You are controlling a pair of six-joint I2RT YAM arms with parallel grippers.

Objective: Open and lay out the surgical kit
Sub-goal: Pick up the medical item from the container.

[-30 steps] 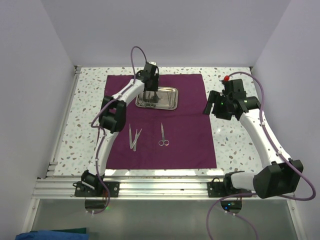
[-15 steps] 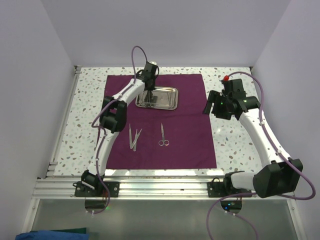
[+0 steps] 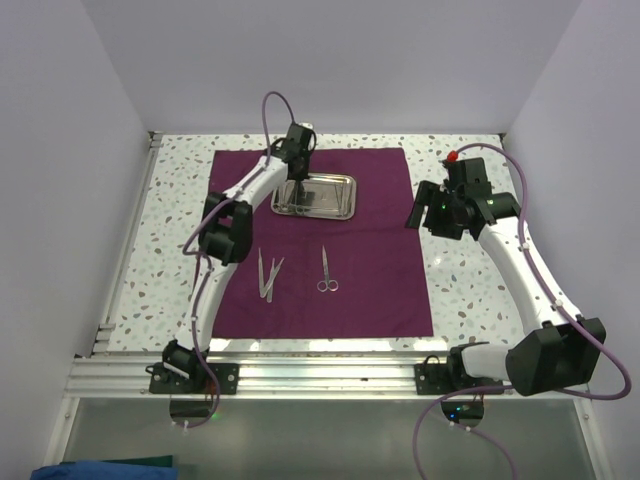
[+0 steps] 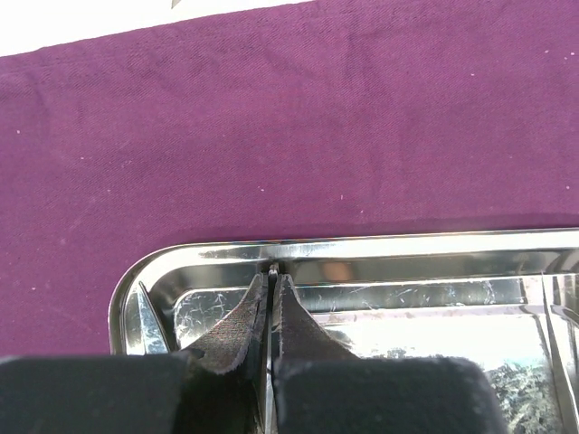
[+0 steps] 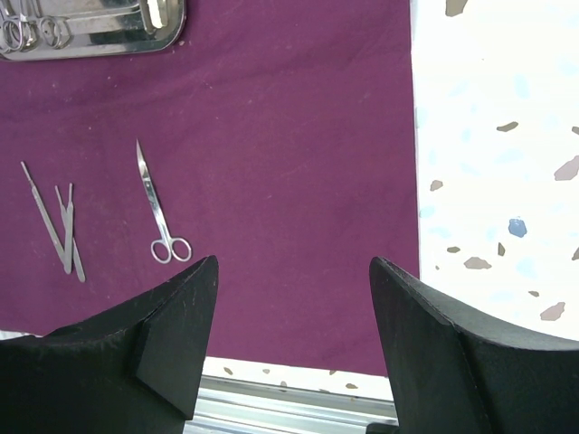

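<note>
The surgical kit's maroon cloth [image 3: 375, 285] lies spread flat, with the steel tray [image 3: 338, 197] on its far half. Ring-handled scissors [image 3: 327, 272] and tweezers [image 3: 268, 276] lie on the cloth nearer me. My left gripper [image 3: 299, 190] reaches down into the tray's left end. In the left wrist view the left gripper [image 4: 271, 277] is shut on a thin silver instrument [image 4: 272, 268] against the tray's rim [image 4: 407, 246]; which instrument it is I cannot tell. My right gripper [image 5: 294, 271] hangs open and empty above the cloth's right side [image 5: 298, 136].
More ring-handled instruments [image 5: 36, 31] lie in the tray [image 5: 163, 27]. Speckled tabletop [image 5: 498, 136] borders the cloth on the right. The aluminium rail [image 3: 320, 378] runs along the near edge. White walls enclose the table on three sides.
The left gripper's fingers have closed inside the tray onto a thin instrument. The right arm has stayed still.
</note>
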